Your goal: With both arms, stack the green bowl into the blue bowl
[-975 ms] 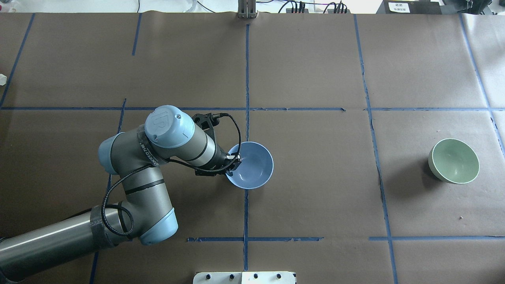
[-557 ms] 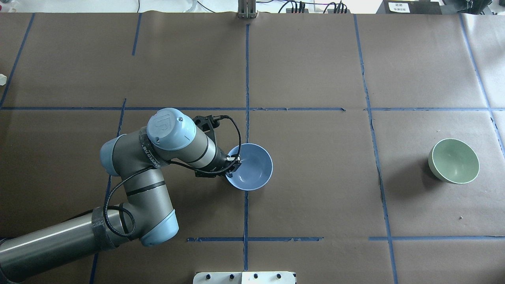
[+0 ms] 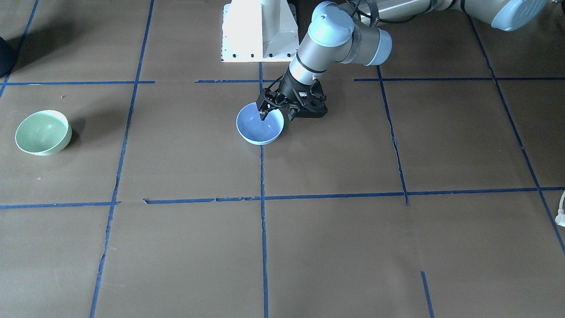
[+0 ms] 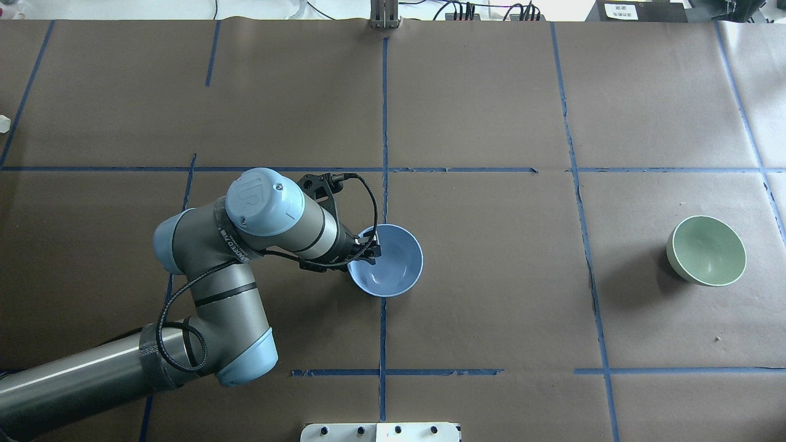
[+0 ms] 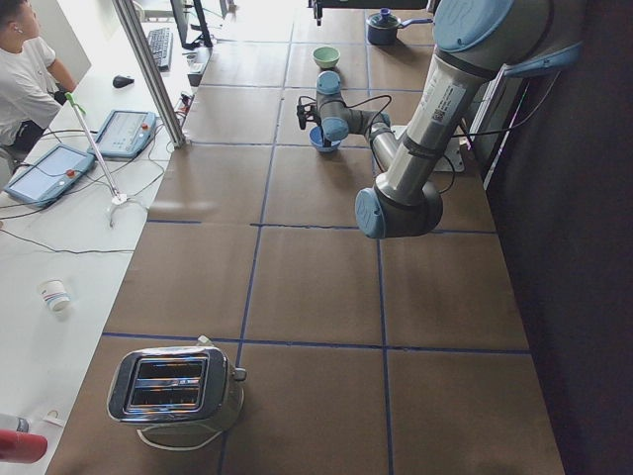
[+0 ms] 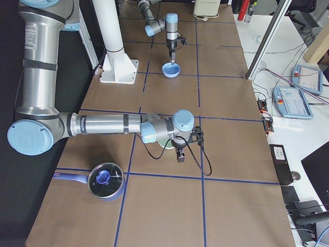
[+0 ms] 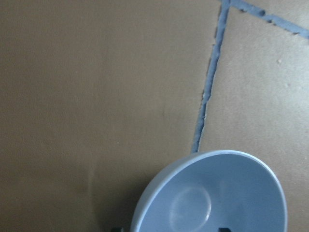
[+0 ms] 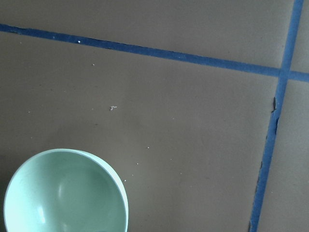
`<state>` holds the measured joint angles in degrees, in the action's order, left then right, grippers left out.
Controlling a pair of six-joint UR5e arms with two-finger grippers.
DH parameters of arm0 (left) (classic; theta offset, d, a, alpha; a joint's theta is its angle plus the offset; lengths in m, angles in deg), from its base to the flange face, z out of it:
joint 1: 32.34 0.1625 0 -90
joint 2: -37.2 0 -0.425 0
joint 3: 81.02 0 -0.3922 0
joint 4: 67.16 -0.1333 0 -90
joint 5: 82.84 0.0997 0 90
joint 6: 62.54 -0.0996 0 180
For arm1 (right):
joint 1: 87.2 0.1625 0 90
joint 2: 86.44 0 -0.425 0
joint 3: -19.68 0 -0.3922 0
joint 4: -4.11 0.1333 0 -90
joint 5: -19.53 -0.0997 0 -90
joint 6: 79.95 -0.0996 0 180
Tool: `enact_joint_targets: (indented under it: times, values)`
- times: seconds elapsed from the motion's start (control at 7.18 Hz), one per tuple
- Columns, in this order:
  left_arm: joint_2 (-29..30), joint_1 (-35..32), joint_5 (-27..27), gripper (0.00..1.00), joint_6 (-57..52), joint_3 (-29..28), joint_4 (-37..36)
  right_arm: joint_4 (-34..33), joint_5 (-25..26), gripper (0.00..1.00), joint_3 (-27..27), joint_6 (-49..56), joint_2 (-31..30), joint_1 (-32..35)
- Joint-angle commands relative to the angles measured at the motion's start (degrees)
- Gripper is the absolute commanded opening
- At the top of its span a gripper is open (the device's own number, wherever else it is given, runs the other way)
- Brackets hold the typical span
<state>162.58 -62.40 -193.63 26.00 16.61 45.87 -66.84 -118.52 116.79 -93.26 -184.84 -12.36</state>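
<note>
Mint-green round smooth bowl looks light, slick; grab the rim. Left fingers spread above pale-blue bowl rim; right fingers, can't tell.

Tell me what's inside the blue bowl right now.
The blue bowl holds nothing loose; the left wrist view shows its bare bottom. One finger of the left gripper hovers above the bowl, hiding a small patch of wall. The green bowl sits far off, not in it.
</note>
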Motion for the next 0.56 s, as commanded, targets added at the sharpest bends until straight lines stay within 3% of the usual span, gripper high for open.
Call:
enact_joint_targets:
  times: [0.0,0.14,0.42]
  values:
    - [-0.7,-1.7,0.1,0.99,0.1,1.7,-0.1,24.2,1.5,1.0,-6.5,-20.1,-2.2,-7.4]
    - [-1.1,-1.7,0.1,0.99,0.1,1.7,-0.1,34.0,4.4,1.0,-10.8,-26.6,-2.2,-11.3]
    - [-1.2,-1.7,0.1,0.99,0.1,1.8,-0.1,37.4,8.4,0.97,-12.8,-29.5,-2.1,-15.4]
